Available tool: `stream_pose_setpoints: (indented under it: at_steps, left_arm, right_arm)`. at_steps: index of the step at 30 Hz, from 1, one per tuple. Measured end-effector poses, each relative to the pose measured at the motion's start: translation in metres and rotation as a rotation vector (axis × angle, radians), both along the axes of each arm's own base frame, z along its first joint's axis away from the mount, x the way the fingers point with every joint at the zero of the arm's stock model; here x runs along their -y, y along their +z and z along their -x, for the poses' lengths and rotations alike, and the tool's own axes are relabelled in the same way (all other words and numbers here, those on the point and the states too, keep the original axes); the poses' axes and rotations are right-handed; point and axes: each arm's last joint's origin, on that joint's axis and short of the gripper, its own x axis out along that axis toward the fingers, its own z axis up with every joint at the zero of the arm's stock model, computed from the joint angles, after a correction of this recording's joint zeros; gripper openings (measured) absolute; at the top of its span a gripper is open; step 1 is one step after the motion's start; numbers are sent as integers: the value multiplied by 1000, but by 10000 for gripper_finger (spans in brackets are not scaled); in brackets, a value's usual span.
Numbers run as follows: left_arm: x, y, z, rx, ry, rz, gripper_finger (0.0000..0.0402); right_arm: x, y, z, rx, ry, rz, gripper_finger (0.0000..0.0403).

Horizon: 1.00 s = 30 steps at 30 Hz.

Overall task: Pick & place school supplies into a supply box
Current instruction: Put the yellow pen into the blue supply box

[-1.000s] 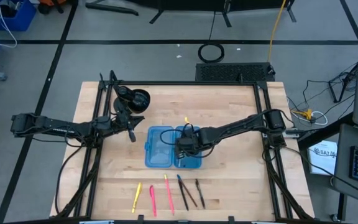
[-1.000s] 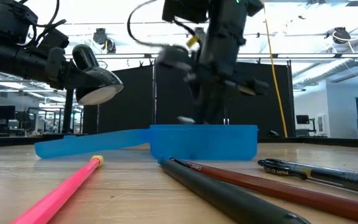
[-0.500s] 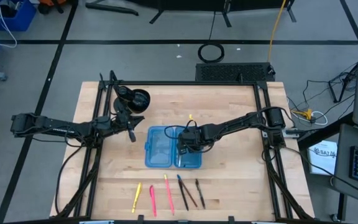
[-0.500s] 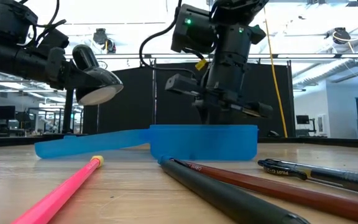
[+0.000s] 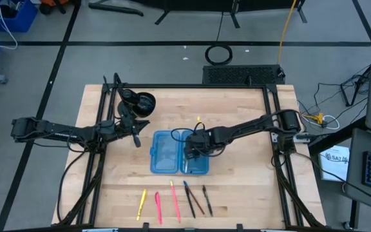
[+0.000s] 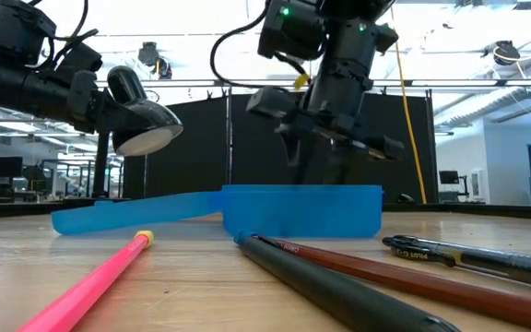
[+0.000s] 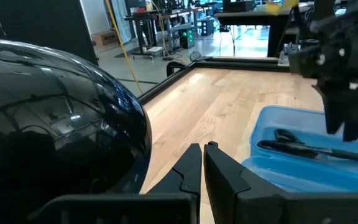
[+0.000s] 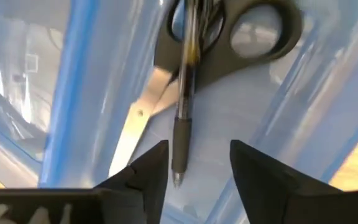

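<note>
The supply box (image 5: 179, 153) lies open at the table's middle, a translucent blue case with both halves flat. In its right half lie black-handled scissors (image 8: 229, 43) with a dark pen (image 8: 184, 106) resting across them. My right gripper (image 8: 197, 149) hangs open just above that half (image 5: 195, 147), pointing down, one finger on each side of the pen's tip without touching it. My left gripper (image 7: 202, 148) is shut and holds nothing. It waits left of the box (image 5: 136, 138), beside a black desk lamp (image 5: 140, 103).
Several pens and pencils lie in a row near the table's near edge: yellow (image 5: 142, 203), pink (image 5: 158, 207), pink-red (image 5: 174, 201) and dark ones (image 5: 197, 200). In the low view they lie in front of the box (image 6: 302, 210). A black frame rims the table.
My right gripper, over the box's right half, has opened its fingers. The dark pen now lies free in the box across the scissors.
</note>
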Motion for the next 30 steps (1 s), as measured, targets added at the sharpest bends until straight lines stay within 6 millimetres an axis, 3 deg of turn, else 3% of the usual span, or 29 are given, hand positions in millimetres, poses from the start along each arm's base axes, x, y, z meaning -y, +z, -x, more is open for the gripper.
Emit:
stream_pose_setpoints:
  at_steps: [6, 9, 14, 18, 24, 26, 30]
  left_arm:
    - [0, -1, 0, 0, 2, 17, 24]
    - [0, -1, 0, 1, 3, 21, 24]
    - [0, -1, 0, 1, 3, 23, 24]
    - [0, -1, 0, 1, 4, 23, 24]
    - [0, -2, 0, -12, 9, 23, 24]
    - [1, -3, 0, -23, -18, 28, 24]
    - [5, -5, -1, -38, -186, 56, 24]
  right_arm:
    - [-6, 18, 3, 68, 10, 25, 173]
    - [-16, 38, 4, 176, 73, 109, 169]
    - [-46, 87, 22, 340, 344, 453, 158]
    - [-74, 106, 47, 369, 530, 742, 134]
    - [-95, 90, 81, 480, 725, 953, 44]
    - [-93, 77, 91, 508, 740, 947, 13]
    - [-78, 45, 106, 535, 756, 875, 9]
